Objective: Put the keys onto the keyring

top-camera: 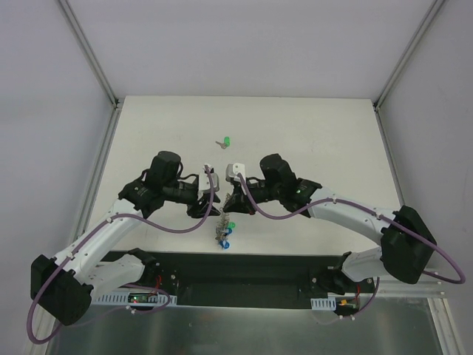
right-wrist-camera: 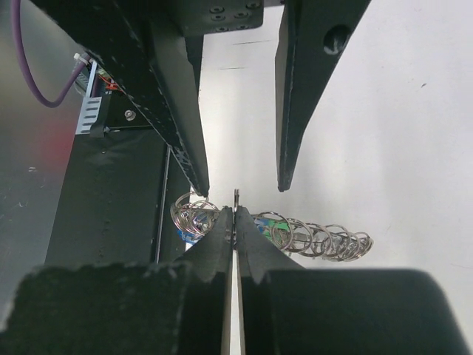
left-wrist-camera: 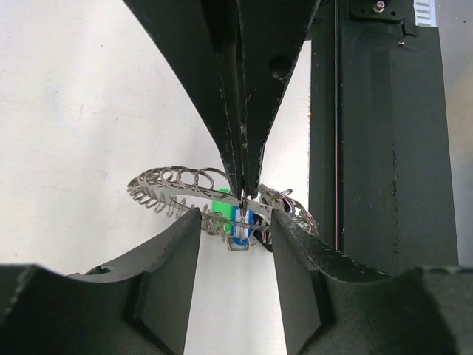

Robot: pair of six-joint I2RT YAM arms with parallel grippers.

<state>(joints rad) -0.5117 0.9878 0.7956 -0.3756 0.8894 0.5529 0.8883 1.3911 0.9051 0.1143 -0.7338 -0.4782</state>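
Observation:
The keyring [left-wrist-camera: 168, 191] is a grey metal ring with small wire loops around its rim; it hangs edge-on at the table's near middle [top-camera: 220, 231]. A green-headed key [left-wrist-camera: 221, 203] and a blue-headed key [left-wrist-camera: 243, 224] hang from it. My right gripper [right-wrist-camera: 235, 214] is shut on one thin wire loop of the keyring and comes down from above in the left wrist view [left-wrist-camera: 242, 185]. My left gripper [left-wrist-camera: 235, 225] is open, its fingers either side of the keys, just short of the ring. A loose green key [top-camera: 226, 142] lies farther back. A black key shows beside the blue one.
The black base rail [top-camera: 244, 270] runs along the near table edge right below the ring; it fills the right side of the left wrist view [left-wrist-camera: 384, 148]. White enclosure walls and metal frame posts [top-camera: 92, 59] bound the table.

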